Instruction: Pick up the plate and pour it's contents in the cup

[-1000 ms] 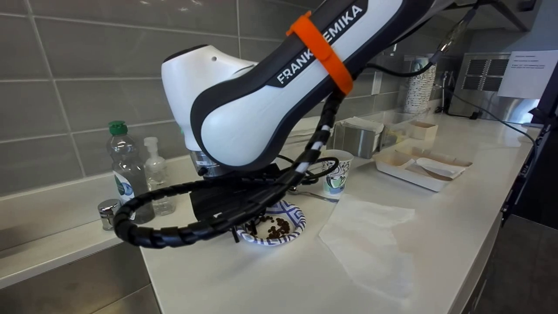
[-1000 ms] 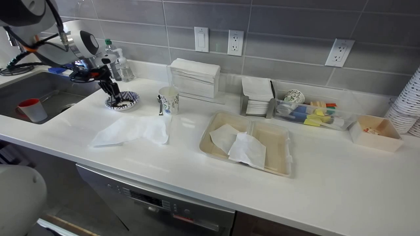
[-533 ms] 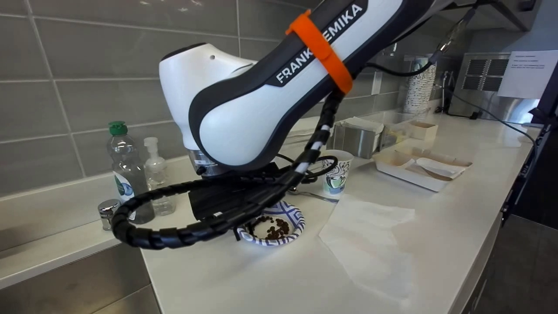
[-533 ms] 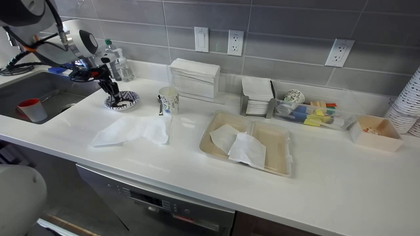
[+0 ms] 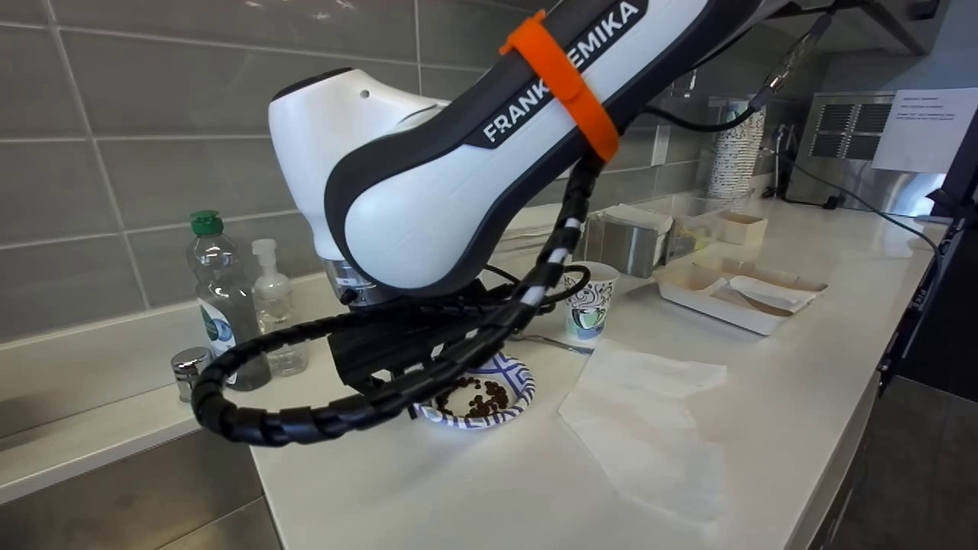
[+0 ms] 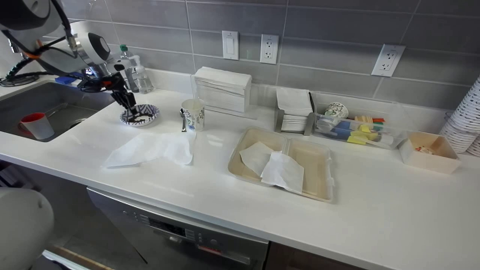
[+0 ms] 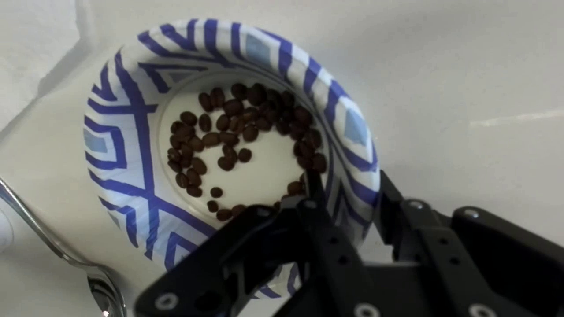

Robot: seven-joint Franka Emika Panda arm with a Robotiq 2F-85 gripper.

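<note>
The end effector (image 7: 348,177), spread astride the rim of the plate (image 7: 356,136), should pinch gently, then lift level, spilling no beans (image 7: 250,132).

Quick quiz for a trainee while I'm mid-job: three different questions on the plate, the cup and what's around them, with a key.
1. Fill in: a metal ... lies between the plate and the cup.
2. True or false: the plate's contents are all in the cup.
3. How are the fingers placed relative to the plate's rim?

Key:
1. Spoon.
2. False: dark brown beans lie in the plate.
3. One inside the rim, the other outside; contact is hard to judge.
</note>
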